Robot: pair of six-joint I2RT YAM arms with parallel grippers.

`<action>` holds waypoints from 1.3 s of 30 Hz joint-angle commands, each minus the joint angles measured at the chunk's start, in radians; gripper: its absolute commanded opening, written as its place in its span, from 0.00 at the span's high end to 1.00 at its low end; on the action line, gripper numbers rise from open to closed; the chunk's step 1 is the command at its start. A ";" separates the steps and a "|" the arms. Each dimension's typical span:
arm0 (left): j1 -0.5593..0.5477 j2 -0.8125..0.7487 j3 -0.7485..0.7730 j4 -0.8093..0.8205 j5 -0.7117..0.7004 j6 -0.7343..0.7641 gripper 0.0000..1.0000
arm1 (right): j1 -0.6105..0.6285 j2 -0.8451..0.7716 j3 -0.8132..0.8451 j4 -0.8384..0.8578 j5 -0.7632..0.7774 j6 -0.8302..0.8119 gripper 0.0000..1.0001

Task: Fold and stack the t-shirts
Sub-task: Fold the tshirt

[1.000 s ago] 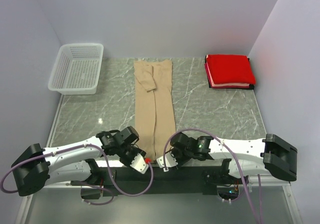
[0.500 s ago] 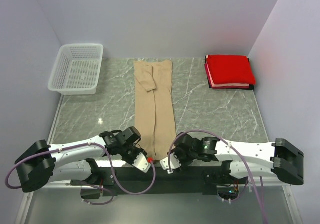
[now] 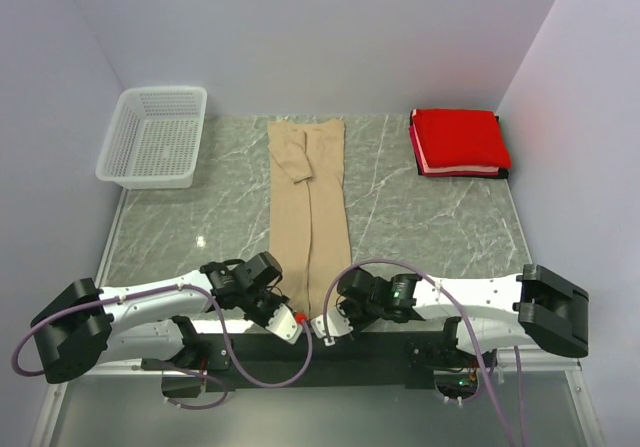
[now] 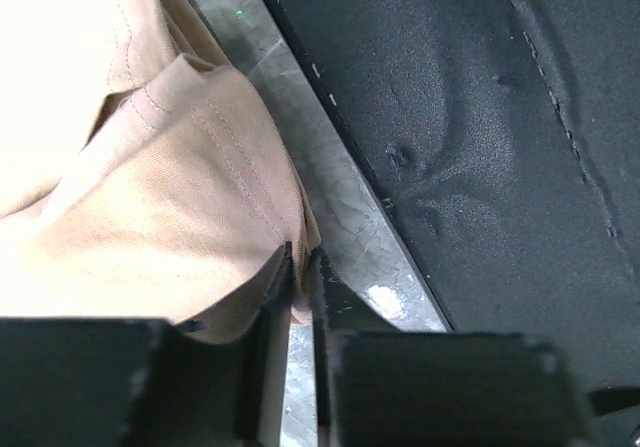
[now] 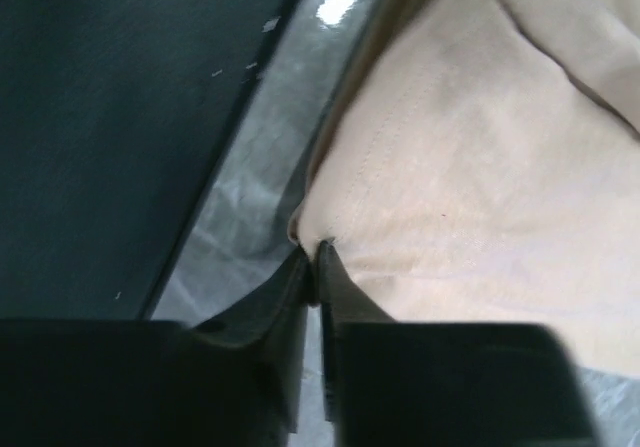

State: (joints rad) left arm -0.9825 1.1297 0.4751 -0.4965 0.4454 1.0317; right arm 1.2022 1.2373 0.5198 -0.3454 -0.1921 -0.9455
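Tan cloth t-shirt (image 3: 310, 207) lies mid-bench as a long narrow strip, one sleeve folded onto it. It runs from the far edge to the near edge of the grey marbled bench (image 3: 420, 217). Bright red cloth t-shirt (image 3: 460, 139) sits folded square at the far right corner. White plastic mesh basket (image 3: 155, 137) is far left, well apart from both.

Left claw (image 4: 300, 267) is pinched nearly shut on the near-left hem corner of the tan shirt, w/ fabric visibly caught btw the fingers. Right claw (image 5: 312, 257) likewise, closed down on the near-right hem corner. Both sit side by side at the near bench edge.

Step in hand, as I read it: gripping the hem for the lengthwise fold. Next move prob. needs both claws lifting together and carrying the hem toward the collar end. Keep them level & at the same pace so the strip doesn't skew. After that, release; stacking w/ the red one not yet done.
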 commanded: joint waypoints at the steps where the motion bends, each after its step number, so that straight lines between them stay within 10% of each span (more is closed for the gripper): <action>1: -0.004 0.002 -0.009 -0.042 -0.004 0.007 0.88 | 0.007 0.016 -0.021 0.019 0.057 0.037 0.93; 17: 0.291 -0.113 0.145 -0.047 0.075 0.020 0.99 | -0.174 -0.131 0.103 -0.057 0.074 0.024 1.00; 39: 0.657 0.422 0.532 0.249 0.167 0.249 0.99 | -0.641 0.436 0.646 -0.010 -0.150 -0.412 1.00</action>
State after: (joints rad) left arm -0.3580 1.5093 0.9154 -0.2909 0.5571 1.2243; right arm 0.5976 1.6138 1.0576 -0.3473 -0.2867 -1.2766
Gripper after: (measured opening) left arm 0.033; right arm 0.012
